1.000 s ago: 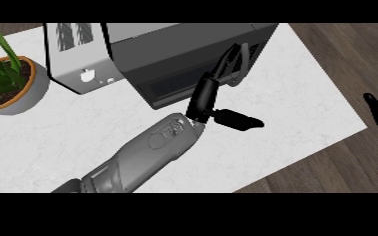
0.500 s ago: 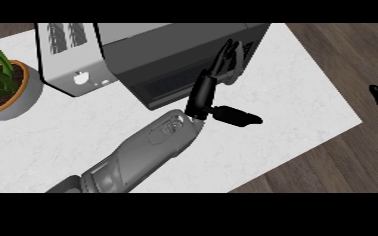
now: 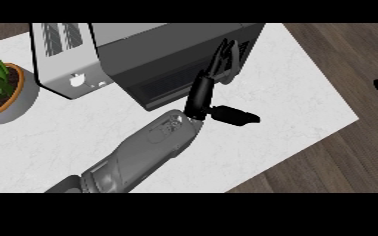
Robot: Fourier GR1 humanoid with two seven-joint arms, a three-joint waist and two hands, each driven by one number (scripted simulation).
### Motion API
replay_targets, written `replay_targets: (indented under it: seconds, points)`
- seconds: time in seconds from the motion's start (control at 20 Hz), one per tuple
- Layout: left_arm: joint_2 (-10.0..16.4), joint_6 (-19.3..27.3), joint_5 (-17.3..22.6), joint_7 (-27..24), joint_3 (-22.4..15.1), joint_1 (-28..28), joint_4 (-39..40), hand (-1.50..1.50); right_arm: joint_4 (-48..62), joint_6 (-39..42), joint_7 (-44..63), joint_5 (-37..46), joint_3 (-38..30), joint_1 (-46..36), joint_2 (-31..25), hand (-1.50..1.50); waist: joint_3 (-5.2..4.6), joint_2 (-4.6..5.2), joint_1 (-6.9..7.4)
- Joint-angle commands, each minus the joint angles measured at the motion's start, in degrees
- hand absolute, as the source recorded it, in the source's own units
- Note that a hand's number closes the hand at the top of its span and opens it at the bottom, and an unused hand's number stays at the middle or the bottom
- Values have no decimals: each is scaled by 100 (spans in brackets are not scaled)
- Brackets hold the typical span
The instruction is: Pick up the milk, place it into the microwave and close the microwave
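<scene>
Toward the back edge of the countertop [image 3: 295, 100] sits the microwave [image 3: 170, 50], dark front facing us, with a toaster [image 3: 63, 55] just beside it and a potted plant [image 3: 11, 87] at the left edge. Our left hand [image 3: 199, 97] lays straight, open fingers [image 3: 220, 62] against the microwave's front right end, thumb [image 3: 236, 116] out sideways, holding nothing. We cannot see the milk. Only a sliver of our right hand [image 3: 376, 84] shows at the right edge, so we cannot tell its state.

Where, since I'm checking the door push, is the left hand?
In the head view, the left hand is mid-frame, its straight fingers against the right end of the microwave's front, above the white counter.
</scene>
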Motion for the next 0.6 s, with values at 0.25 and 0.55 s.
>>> replay_targets:
  seconds: [0.25,0.55]
  points:
    - [-51,29,335,-76,94,-369,310,-150,42,49,165,-254,-50,-149,-168,-150,5,24,-101]
    - [-51,51,501,-205,37,-402,368,-150,84,65,253,-352,-33,-207,-221,-150,11,24,-97]
